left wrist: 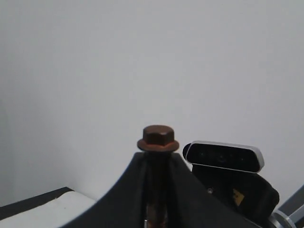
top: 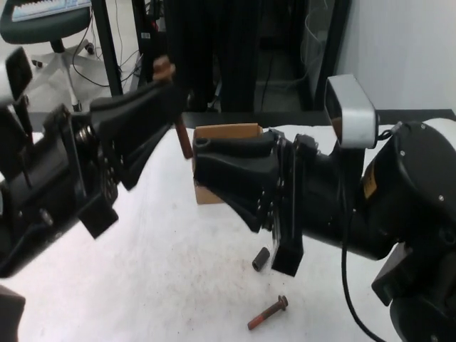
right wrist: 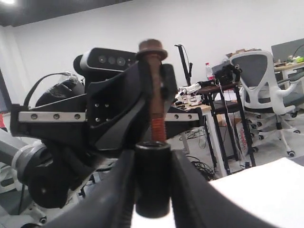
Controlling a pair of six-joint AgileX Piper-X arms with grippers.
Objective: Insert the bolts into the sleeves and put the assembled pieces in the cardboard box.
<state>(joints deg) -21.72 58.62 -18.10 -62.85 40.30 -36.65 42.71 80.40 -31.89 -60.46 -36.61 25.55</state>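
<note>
My left gripper (left wrist: 156, 164) is shut on a rusty bolt (left wrist: 158, 140), held upright with its hex head above the fingertips. In the high view this bolt (top: 166, 70) sticks up from the left gripper (top: 171, 96) over the far side of the bench. My right gripper (right wrist: 152, 159) is shut on a black sleeve (right wrist: 152, 178) close to the bolt (right wrist: 154, 95). The bolt's threaded end is still just clear of the sleeve's top opening. In the high view the right gripper (top: 201, 148) stands in front of the cardboard box (top: 229, 131). A loose sleeve (top: 261, 258) and a loose bolt (top: 268, 313) lie on the near bench.
The white bench surface (top: 164, 271) stretches out below both arms. The cardboard box stands at the back, partly hidden by the right arm. Office chairs, desks and cables fill the room behind the bench.
</note>
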